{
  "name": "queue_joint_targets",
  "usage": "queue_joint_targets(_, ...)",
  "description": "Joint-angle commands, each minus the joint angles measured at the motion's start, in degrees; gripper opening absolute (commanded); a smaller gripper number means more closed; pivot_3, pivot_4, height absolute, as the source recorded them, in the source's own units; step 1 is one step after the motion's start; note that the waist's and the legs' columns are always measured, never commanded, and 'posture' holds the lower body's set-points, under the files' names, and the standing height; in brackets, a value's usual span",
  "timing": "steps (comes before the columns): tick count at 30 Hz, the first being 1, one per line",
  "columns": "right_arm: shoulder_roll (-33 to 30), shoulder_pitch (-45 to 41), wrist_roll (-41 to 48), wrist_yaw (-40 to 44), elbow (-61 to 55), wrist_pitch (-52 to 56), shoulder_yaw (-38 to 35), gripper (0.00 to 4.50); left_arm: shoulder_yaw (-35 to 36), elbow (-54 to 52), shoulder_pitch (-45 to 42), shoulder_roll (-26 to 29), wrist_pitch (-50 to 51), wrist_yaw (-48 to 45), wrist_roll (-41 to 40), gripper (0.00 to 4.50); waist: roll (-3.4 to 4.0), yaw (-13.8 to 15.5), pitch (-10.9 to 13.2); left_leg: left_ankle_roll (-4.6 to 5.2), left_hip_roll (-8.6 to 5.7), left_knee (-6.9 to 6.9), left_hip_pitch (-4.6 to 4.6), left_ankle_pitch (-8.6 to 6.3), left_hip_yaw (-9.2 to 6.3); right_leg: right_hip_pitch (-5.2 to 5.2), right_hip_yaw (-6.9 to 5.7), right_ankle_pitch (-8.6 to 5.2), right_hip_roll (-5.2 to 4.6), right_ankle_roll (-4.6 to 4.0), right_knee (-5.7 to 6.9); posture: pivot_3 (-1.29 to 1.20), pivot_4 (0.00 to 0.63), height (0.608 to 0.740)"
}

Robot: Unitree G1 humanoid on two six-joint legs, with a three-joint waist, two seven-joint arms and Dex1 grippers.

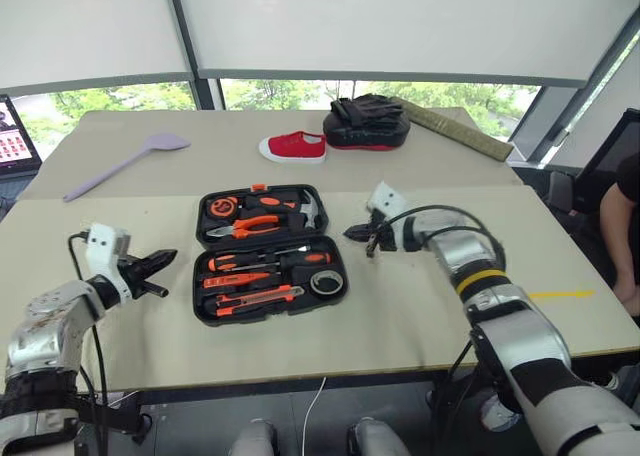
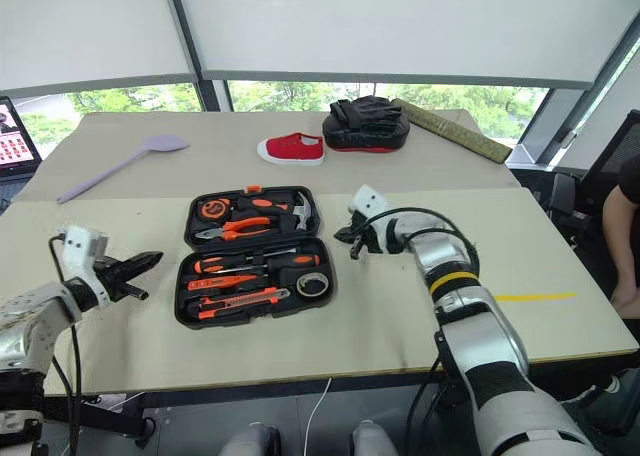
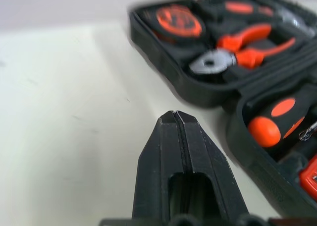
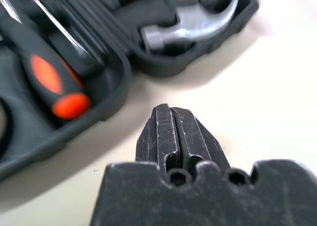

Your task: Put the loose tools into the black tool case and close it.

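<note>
The black tool case lay open and flat near the table's front edge, between both arms. Its slots held pliers, a hammer, screwdrivers, a utility knife and a tape roll; no loose tools lay outside. Judging by that, only closing remained. The left gripper and right gripper hovered beside it, fingers pressed together, empty.

Bare table flanks the open black tool case on both sides.
</note>
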Motion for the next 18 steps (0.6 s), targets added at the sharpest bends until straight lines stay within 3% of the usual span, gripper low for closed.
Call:
queue_joint_targets(1,2.0,-3.8,-2.2,-1.3,5.9,-6.8,-0.4,0.03,-1.2,2.4,-4.2,-0.7,-0.1,-0.7,1.0,0.01,0.0,0.1,0.0,0.0,0.0,0.0,-0.04,0.0,0.0,-0.04,0.0,0.0,0.0,0.0,0.0,0.0,0.15,0.74)
queue_joint_targets(9,4.8,-6.1,-4.8,-3.4,12.5,-13.2,-1.7,0.03,-6.0,9.9,-10.2,-3.2,-3.1,-6.9,3.8,0.01,0.0,0.2,0.0,-0.04,-0.01,0.01,-0.02,0.02,0.0,0.0,-0.01,0.01,-0.01,0.01,0.03,0.0,0.15,0.74)
queue_joint_targets(14,3.8,-4.8,-3.6,7.0,11.4,-14.8,-2.7,0.03,-11.3,11.6,-12.9,-4.4,-8.8,-18.2,6.0,0.01,0.0,0.5,0.0,-0.04,-0.04,0.01,-0.05,0.02,0.0,0.0,-0.01,0.01,-0.02,0.02,0.0,0.0,0.15,0.74)
queue_joint_targets(18,1.1,-1.5,-1.2,15.3,6.2,-12.1,-4.3,0.03,-12.6,9.4,-12.6,-5.5,-10.9,-22.0,6.3,0.01,0.01,1.0,0.0,-0.07,-0.06,0.01,-0.19,0.0,-0.01,0.0,-0.04,0.02,-0.05,0.08,-0.05,0.0,0.15,0.74)
